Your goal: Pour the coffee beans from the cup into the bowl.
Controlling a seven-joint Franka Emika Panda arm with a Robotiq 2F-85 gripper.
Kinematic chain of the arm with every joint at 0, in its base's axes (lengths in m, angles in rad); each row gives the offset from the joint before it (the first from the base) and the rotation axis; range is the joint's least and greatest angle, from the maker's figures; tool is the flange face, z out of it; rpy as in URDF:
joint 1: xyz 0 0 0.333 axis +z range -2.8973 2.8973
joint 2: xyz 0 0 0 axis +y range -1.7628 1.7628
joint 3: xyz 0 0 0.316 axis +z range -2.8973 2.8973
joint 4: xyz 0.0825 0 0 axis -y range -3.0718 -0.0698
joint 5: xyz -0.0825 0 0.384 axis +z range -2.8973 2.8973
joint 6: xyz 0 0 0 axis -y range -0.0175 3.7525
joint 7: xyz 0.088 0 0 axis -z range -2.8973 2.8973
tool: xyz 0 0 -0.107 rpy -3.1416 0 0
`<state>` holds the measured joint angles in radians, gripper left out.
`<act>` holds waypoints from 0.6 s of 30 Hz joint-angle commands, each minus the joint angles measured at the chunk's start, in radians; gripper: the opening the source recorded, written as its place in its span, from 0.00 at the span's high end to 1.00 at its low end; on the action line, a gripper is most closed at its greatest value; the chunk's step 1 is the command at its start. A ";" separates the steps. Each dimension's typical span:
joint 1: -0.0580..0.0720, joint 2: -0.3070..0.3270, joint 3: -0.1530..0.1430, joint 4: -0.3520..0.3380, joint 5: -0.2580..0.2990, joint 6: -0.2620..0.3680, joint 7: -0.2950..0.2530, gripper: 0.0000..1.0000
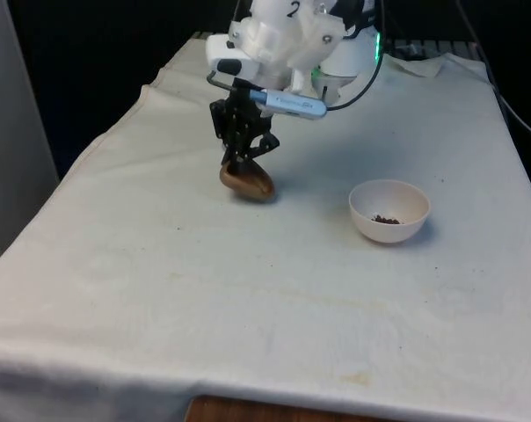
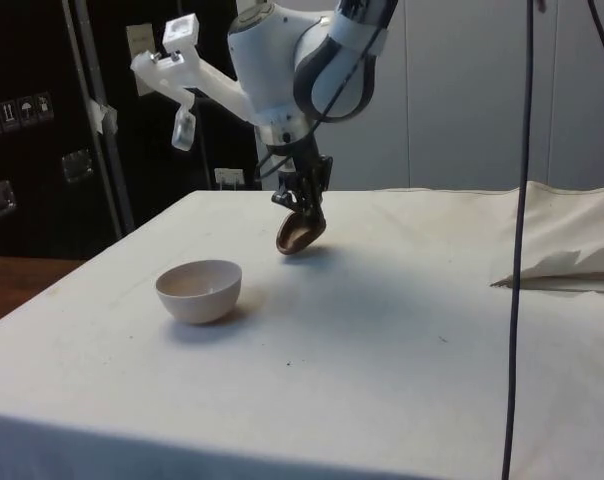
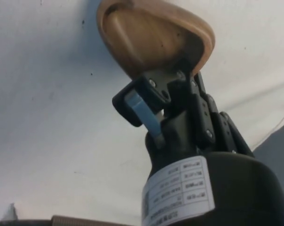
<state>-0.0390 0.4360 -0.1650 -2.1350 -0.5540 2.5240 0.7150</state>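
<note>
A: Front view first. Where is the cup?

B: The brown wooden cup point(image 1: 247, 182) is in the black gripper point(image 1: 241, 167), tilted well over on its side, low above the white tablecloth point(image 1: 204, 290). It sits toward the front view's left of the white bowl point(image 1: 389, 210), well apart from it.

A: Is the gripper actually holding it?

B: Yes. In the wrist view the gripper point(image 3: 172, 87) is clamped on the rim of the cup point(image 3: 153, 37), one finger inside the wall and one outside. The cup's pale inside faces the camera, and I see no beans in it.

A: And the beans?

B: A small dark cluster of coffee beans point(image 1: 387, 219) lies at the bottom of the bowl in the front view. A few dark specks show on the cloth near the bowl; I cannot tell whether they are beans.

A: What does the side view add?

B: There the gripper point(image 2: 304, 215) hangs from the white arm point(image 2: 292, 60) with the cup point(image 2: 301, 236) tipped, its mouth turned partly toward the camera. The cup looks to be just off the cloth or barely on it; I cannot tell which. The bowl point(image 2: 199, 290) stands upright on the table, nearer the camera than the cup. A fold of loose cloth point(image 2: 567, 245) lies bunched at the table's far edge, away from both.
</note>
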 commanded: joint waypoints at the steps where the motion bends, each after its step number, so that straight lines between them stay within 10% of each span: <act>1: -0.015 0.002 0.009 -0.006 0.023 0.028 -0.021 1.00; 5: -0.017 0.008 0.000 -0.008 0.059 0.052 -0.048 1.00; 6: -0.001 0.008 -0.013 -0.001 0.045 0.033 -0.034 1.00; 7: -0.017 0.011 -0.004 -0.008 0.078 0.063 -0.062 1.00; 15: -0.024 0.036 -0.022 -0.006 0.164 0.120 -0.132 1.00; 16: -0.008 0.036 -0.038 -0.002 0.155 0.105 -0.121 1.00; 18: -0.024 0.042 -0.027 -0.006 0.183 0.134 -0.148 1.00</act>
<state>-0.0480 0.4790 -0.2080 -2.1370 -0.3790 2.6470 0.5760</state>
